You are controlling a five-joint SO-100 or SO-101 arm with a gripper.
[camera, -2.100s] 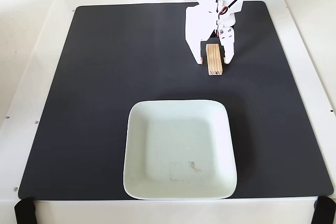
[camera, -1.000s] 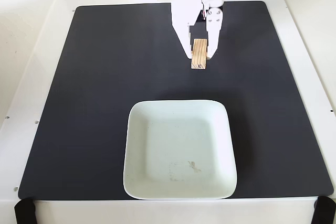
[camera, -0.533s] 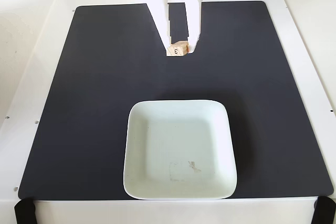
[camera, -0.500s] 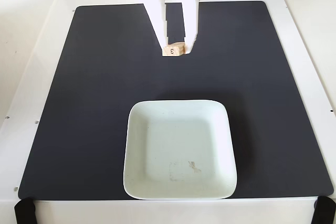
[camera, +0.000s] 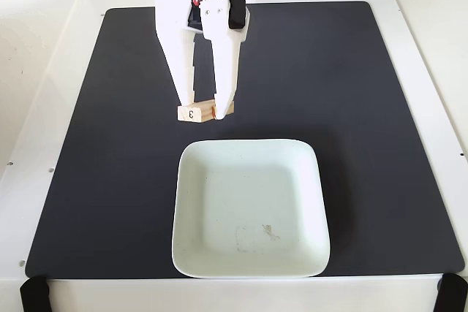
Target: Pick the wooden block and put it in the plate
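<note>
From where I stood, looking down on the bench in the fixed view, the white arm [camera: 208, 5] reached in from the twelve o'clock edge, its body bulky and pale with a black motor housing on one side. Its gripper [camera: 205, 104] pointed down toward me, and the two white fingers [camera: 223, 71] straddled the wooden block [camera: 205, 110], one finger coming down behind the block's left part and the other crossing its front face nearer the right end. The fingers were drawn in against the block, so the tool had closed on it. Whether the block was resting on the black mat [camera: 351, 107] or raised just clear of it, I could not tell from that angle.

The block lay crosswise, slightly tilted, its right end a little farther from me than the left. A dark "3" showed on the left end face.

The plate [camera: 190, 202] sat at six o'clock from the block, near it but not touching, a strip of mat lying between the plate's far rim and the block. It was pale mint-white, square with rounded corners, and carried a small brownish smudge toward its near half. The mat covered most of the white table [camera: 44, 49], whose margins showed all around.
</note>
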